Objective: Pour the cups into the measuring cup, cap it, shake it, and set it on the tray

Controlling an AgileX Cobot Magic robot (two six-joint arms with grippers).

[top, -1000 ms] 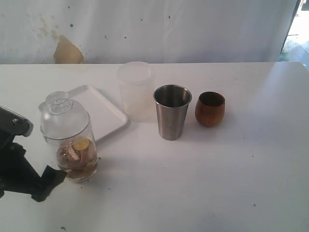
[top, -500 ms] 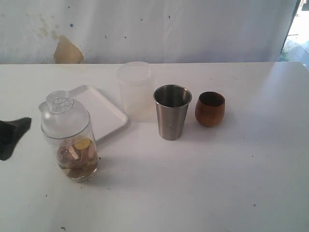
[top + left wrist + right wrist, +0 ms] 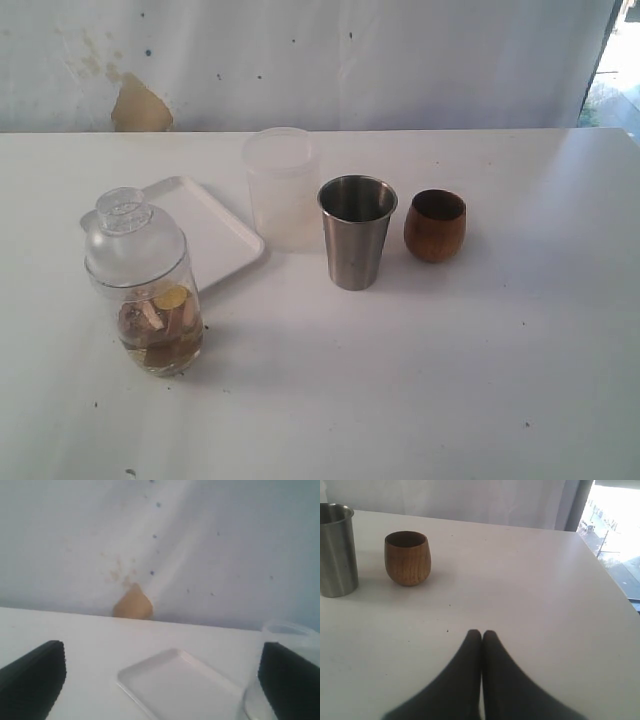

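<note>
In the exterior view the measuring cup (image 3: 145, 300) stands upright at the lower left, its long axis vertical and its mouth pointing up under a clear domed lid (image 3: 127, 235). Brownish liquid with a few pieces fills its lower part. Its base rests on the white table (image 3: 420, 380) just beside the near edge of the tray (image 3: 215, 235), and the lid overlaps the tray's left corner in the picture. Right of the tray a frosted cylinder (image 3: 281, 190), the steel tumbler (image 3: 357, 235) and the wooden cup (image 3: 435, 226) form a row across the middle, all upright with mouths up; neither arm shows here. In the left wrist view the left gripper (image 3: 162, 655) is spread wide, one dark finger at the lower left corner and the other at the lower right, with nothing between them but the tray (image 3: 185, 692) lying flat on the table beyond. The frosted cylinder (image 3: 287, 629) peeks out behind the right-hand finger, and a tan stain (image 3: 132, 602) marks the wall (image 3: 225, 545) at centre; the measuring cup is out of this frame. In the right wrist view the right gripper (image 3: 481, 633) has its fingers pressed together at bottom centre, holding nothing. The wooden cup (image 3: 407, 558) stands at upper left, well apart from the fingertips, and the steel tumbler (image 3: 336, 550) is cut by the left edge just beside it.
</note>
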